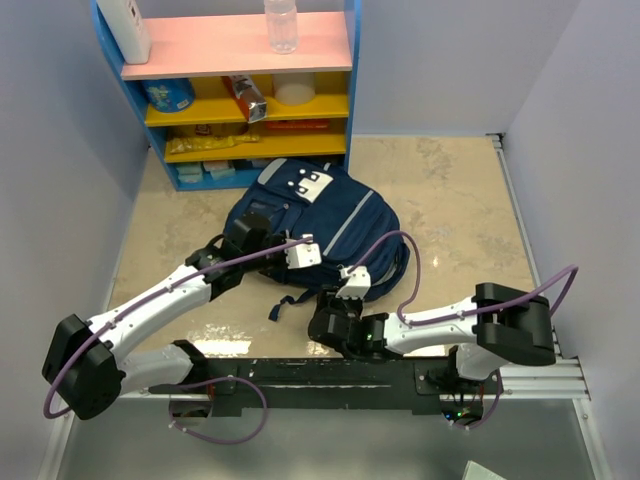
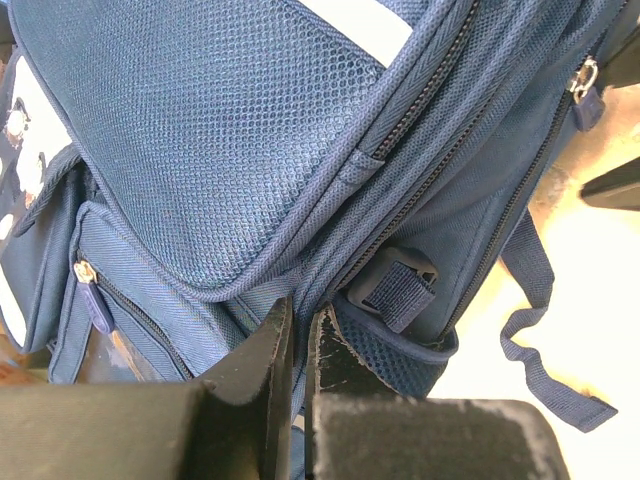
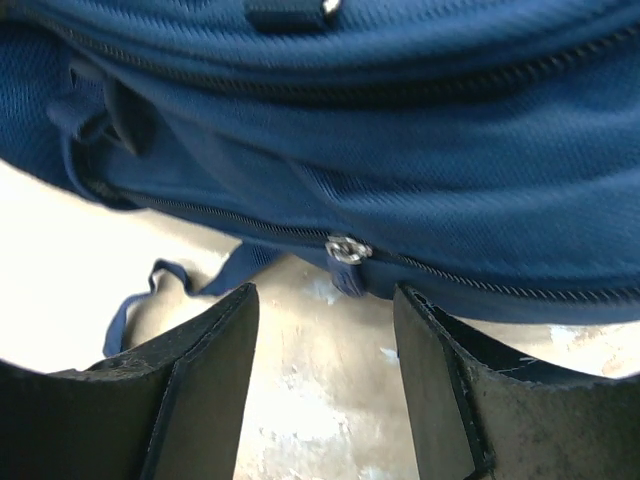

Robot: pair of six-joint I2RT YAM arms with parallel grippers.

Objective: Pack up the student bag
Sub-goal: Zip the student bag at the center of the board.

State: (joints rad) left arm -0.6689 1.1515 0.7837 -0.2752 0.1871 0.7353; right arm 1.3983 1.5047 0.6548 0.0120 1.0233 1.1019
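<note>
The student bag (image 1: 335, 215), navy with a white patch near its top, lies flat on the table in front of the shelf. My left gripper (image 1: 247, 228) is at the bag's left edge. In the left wrist view its fingers (image 2: 300, 320) are shut on a fold of the bag's fabric (image 2: 220, 130), beside a mesh side pocket (image 2: 400, 350). My right gripper (image 1: 340, 300) sits low at the bag's near edge. It stands open (image 3: 325, 300) over bare tabletop. A metal zip pull (image 3: 347, 255) on the bag (image 3: 400, 150) hangs just ahead of its fingertips, untouched.
A blue shelf unit (image 1: 250, 100) with pink and yellow boards stands behind the bag, a clear bottle (image 1: 281, 25) on top. A loose blue strap (image 2: 530, 340) trails from the bag onto the table (image 1: 450, 200). White walls close in on the left and right.
</note>
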